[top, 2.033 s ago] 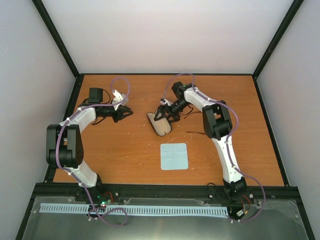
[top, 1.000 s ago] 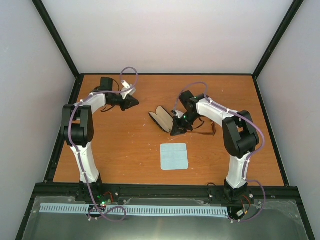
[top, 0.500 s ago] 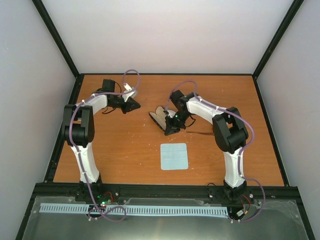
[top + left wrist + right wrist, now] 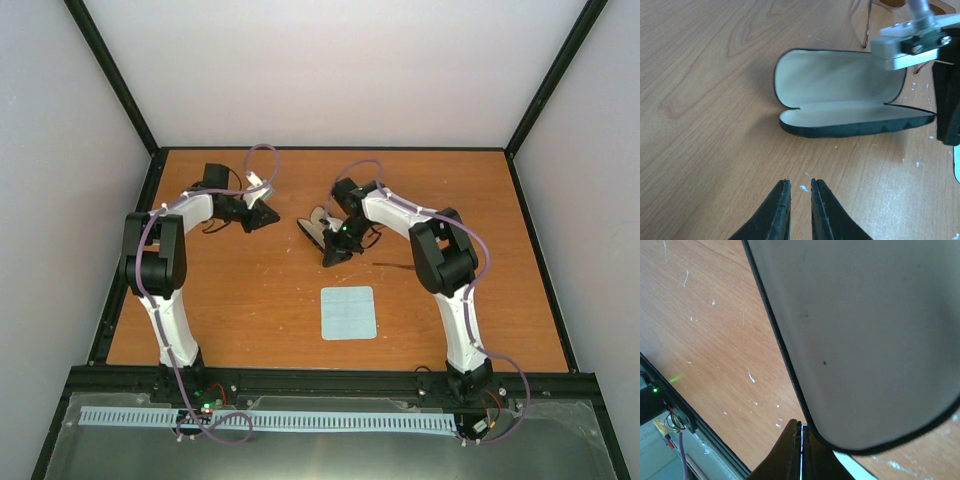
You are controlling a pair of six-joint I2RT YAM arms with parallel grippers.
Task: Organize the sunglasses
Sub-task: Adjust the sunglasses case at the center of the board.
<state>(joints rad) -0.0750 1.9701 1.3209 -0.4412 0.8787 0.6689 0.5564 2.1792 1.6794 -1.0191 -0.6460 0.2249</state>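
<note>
The sunglasses (image 4: 892,3) are seen lying on the wooden table (image 4: 250,300), outside the glasses case (image 4: 313,228). In the left wrist view only parts of both reddish-brown lenses and the thin temple arms are shown at the top edge, at about 1 o'clock beyond the case. In the top view they are largely hidden by the right arm, and only a thin dark line is made out at about 4 o'clock from the case.

The case is laid open a little toward 12 o'clock from the middle of the table, its light lining turned upward and its halves standing open in a V. A pale blue cloth (image 4: 349,312) is spread flat at 6 o'clock from the case, well apart from it.

The right gripper (image 4: 331,255) is placed at the near end of the case, at about 5 o'clock from it. In the right wrist view its fingers are pressed together with nothing seen between them, and their tips are set just beside the dark rim of the case, whose lining fills most of that view. Whether the rim is touched cannot be told.

The left gripper (image 4: 268,213) is held at 9 o'clock from the case, near it and pointed toward it, but apart. Its fingers are drawn almost together, only a narrow slit being left, and nothing is pinched between them. They are held low over bare wood, with the open case lying ahead at 12 o'clock in the left wrist view.
</note>
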